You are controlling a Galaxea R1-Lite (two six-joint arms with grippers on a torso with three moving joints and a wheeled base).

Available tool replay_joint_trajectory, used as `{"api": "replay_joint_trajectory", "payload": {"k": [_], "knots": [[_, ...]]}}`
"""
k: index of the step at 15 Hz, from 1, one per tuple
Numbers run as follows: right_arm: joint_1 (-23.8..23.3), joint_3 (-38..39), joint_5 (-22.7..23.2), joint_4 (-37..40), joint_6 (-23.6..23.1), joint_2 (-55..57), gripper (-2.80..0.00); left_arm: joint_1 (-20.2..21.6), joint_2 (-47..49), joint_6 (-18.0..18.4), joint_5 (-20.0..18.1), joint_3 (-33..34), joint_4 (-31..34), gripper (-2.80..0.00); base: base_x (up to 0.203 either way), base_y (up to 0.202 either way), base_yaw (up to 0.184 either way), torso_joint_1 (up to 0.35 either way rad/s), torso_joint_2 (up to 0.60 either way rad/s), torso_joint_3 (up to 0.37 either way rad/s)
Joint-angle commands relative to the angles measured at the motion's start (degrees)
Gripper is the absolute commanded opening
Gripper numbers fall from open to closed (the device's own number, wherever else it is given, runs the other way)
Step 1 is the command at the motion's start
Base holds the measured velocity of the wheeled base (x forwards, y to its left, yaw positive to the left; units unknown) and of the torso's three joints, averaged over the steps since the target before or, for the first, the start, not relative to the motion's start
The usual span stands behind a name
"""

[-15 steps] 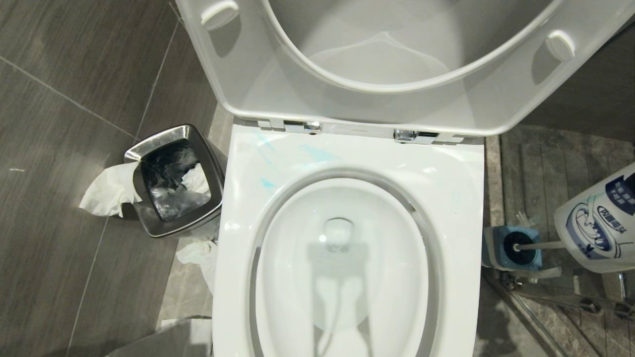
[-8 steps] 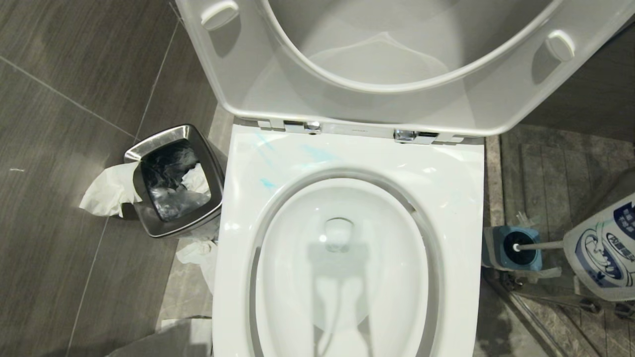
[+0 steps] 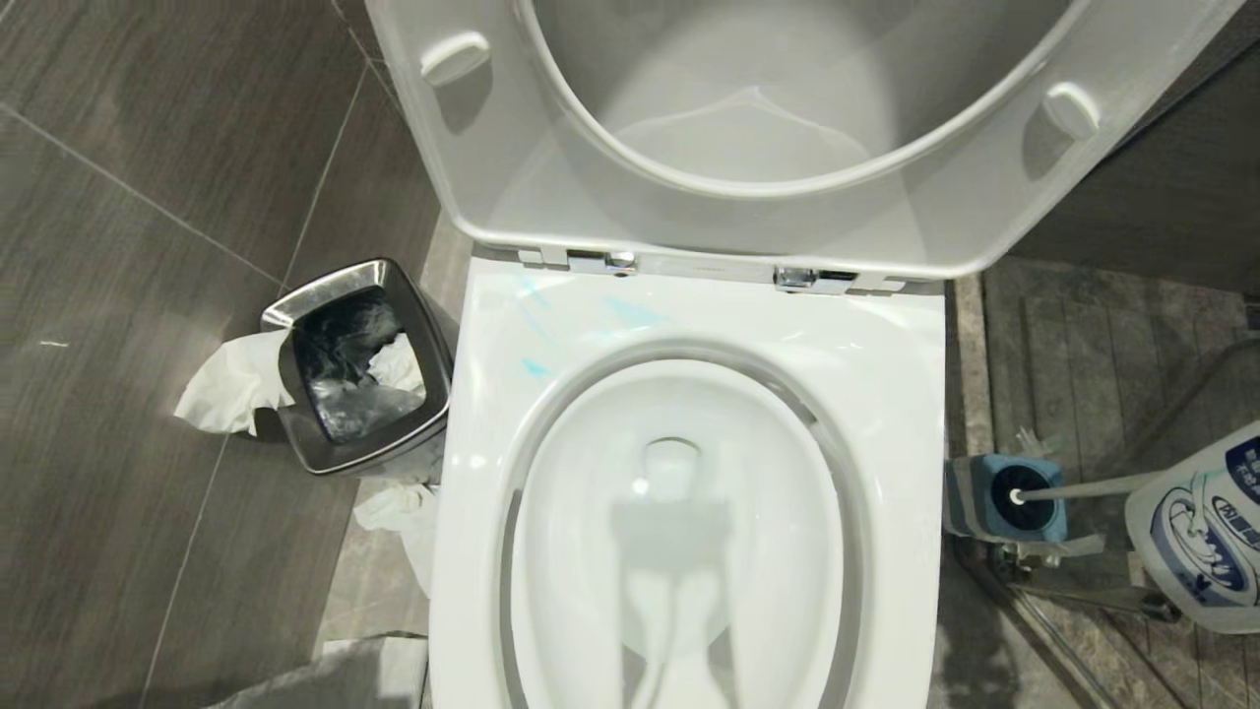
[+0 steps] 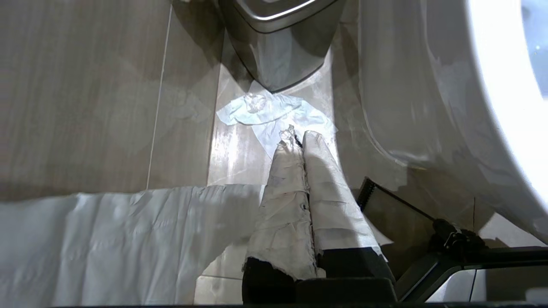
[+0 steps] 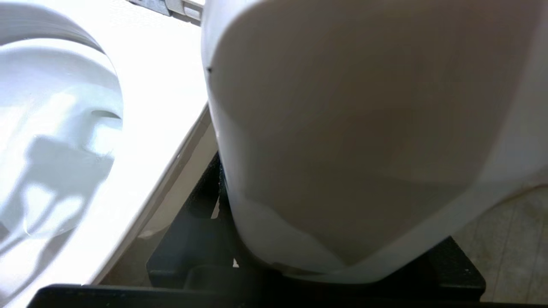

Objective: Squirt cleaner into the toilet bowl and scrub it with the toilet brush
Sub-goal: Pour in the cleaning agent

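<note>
Toilet bowl [image 3: 891, 394] open, cleaner [image 3: 535, 367] streaks on its rim.
Your right end effector [image 5: 342, 256] clamps the bottle [image 3: 1206, 537] (beside the bowl); left end effector [image 4: 299, 141] pressed together.

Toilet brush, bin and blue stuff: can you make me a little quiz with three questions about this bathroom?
1. True or false: the toilet brush stands with its head in the blue holder on the floor.
2. Pick one: the waste bin stands on which side of the toilet bowl? A) the robot's left B) the robot's right C) on top of the raised lid
3. Short answer: what colour are the cleaner streaks on the bowl's rim?

Key: 1 true; 2 A; 3 blue
</note>
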Motion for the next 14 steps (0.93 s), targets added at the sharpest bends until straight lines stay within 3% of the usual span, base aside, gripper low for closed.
{"api": "replay_joint_trajectory", "payload": {"k": [1,14], "knots": [[0.0,0.0,0.1,-0.1,-0.1,1.2,-2.8,0.0,0.1,0.0,0.0,0.1,0.0,-2.8,0.0,0.0,0.0,0.007,0.01,0.183],[0.0,-0.2,0.2,-0.4,-1.4,6.8,-2.8,0.0,0.0,0.0,0.0,0.1,-0.1,-2.8,0.0,0.0,0.0,0.001,0.0,0.202]]}}
